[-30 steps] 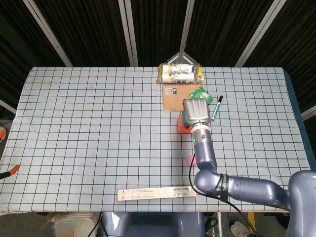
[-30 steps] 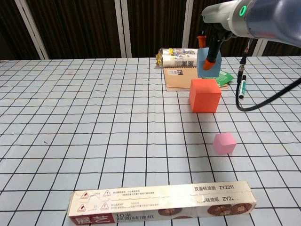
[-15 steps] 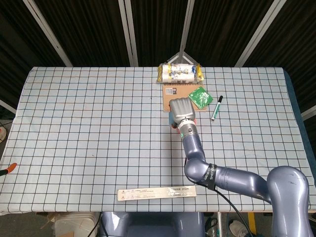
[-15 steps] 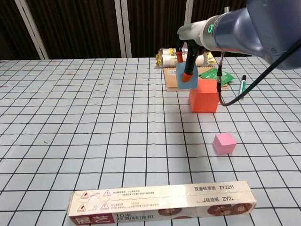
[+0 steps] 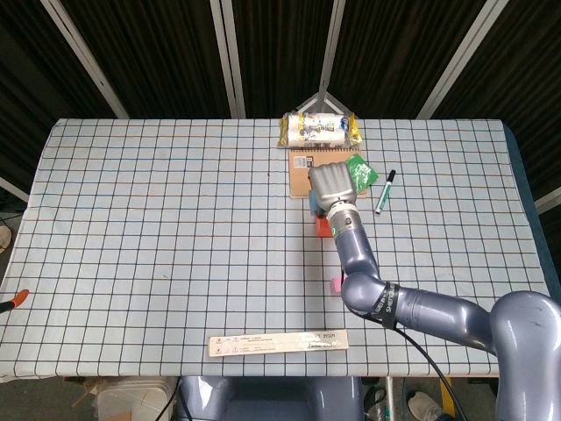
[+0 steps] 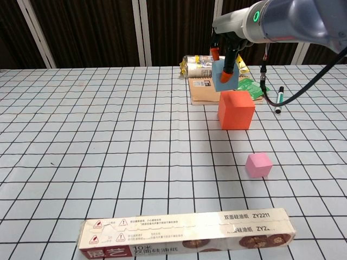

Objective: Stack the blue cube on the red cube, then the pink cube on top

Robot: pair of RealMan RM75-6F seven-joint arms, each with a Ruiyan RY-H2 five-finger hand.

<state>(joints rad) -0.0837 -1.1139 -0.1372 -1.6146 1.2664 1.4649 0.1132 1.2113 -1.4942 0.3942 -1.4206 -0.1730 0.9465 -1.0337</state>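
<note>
My right hand [image 5: 331, 187] hangs over the red cube [image 6: 236, 110] and pinches the blue cube [image 6: 222, 78] between orange-tipped fingers [image 6: 228, 64]. In the chest view the blue cube sits just above the red cube's top, towards its back left corner, and I cannot tell whether they touch. From the head view the hand hides most of both: only a blue sliver [image 5: 313, 206] and a red corner [image 5: 323, 227] show. The small pink cube [image 6: 258, 164] lies alone on the checked cloth, nearer to me than the red one and also seen as the pink cube [image 5: 336, 285]. My left hand is out of sight but for an orange fingertip.
A long flat box [image 6: 187, 235] lies along the front edge. Behind the red cube are a brown notebook [image 5: 304, 168], a green packet [image 5: 361, 171], a snack pack [image 5: 319, 130] and a pen [image 5: 385, 191]. An orange fingertip of my left hand pokes in at the left edge.
The right hand swung left with the blue cube, then came back right. It now holds the cube over the red cube's back left part.
</note>
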